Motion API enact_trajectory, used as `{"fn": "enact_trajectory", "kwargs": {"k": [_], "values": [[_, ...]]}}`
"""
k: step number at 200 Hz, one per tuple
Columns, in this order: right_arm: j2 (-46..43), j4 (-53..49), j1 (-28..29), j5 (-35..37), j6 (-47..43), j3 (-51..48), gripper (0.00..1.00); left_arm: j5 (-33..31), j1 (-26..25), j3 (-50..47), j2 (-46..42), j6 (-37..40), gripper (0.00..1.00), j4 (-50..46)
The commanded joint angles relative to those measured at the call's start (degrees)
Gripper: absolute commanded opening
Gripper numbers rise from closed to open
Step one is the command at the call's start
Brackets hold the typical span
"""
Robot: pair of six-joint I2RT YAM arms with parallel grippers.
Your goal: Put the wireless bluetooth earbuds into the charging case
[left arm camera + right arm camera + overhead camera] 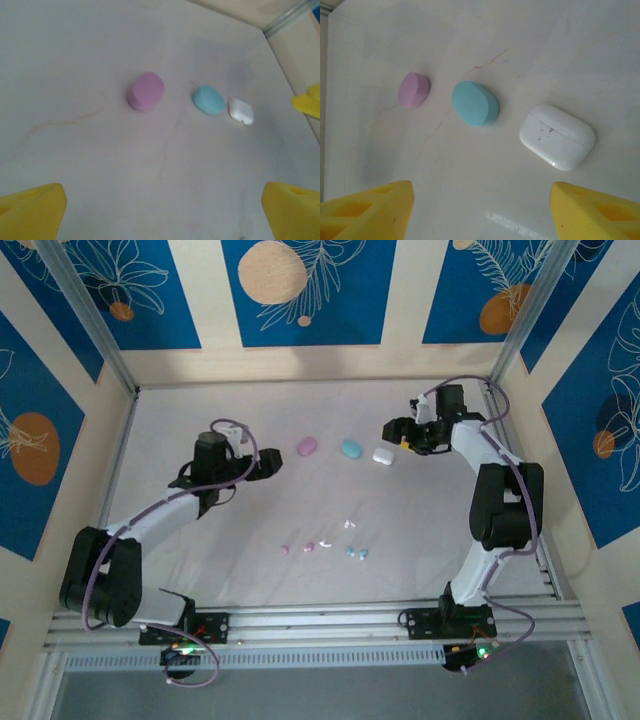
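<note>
Earbuds [309,546]: six tiny buds in pink, white and teal pairs, loose at lower centre of the top view, below three cases [351,448]. Judged light, glossy, slippery; pinch across body. Left gripper [161,212] and right gripper [482,212] spread, empty.

Bright even light, faint soft shadows on table [240,580], glint on white case [557,136], wrist views perhaps slightly blurred.
</note>
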Motion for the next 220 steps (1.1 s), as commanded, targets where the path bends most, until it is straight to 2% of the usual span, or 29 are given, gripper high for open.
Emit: {"fn": "enact_trajectory", "kwargs": {"k": [1,34,54,109,152,220], "values": [[3.51,-6.06,0.48,-0.57,-1.54,4.70,0.72,0.47,-1.68,1.06,0.29,-1.84,1.00,-0.38],[10.56,-10.69,1.23,-1.48,-2.87,11.85,0.69,0.68,-2.98,1.36,0.43,-1.84,1.00,-0.24],[14.61,-14.56,2.24,2.32,-3.36,16.99,0.70,1.25,-3.24,1.46,0.30,-1.94,1.00,-0.01],[23.16,-20.82,4.29,7.12,-7.37,27.29,0.73,2.03,-3.78,1.43,0.32,-2.23,1.00,0.41],[25.00,-22.40,4.51,2.22,-13.57,27.63,0.73,2.29,-3.78,1.54,0.65,-2.12,1.00,0.72],[20.48,-21.62,5.88,3.24,-17.11,21.36,0.70,2.88,-3.77,2.93,2.03,-1.84,1.00,0.72]]}}
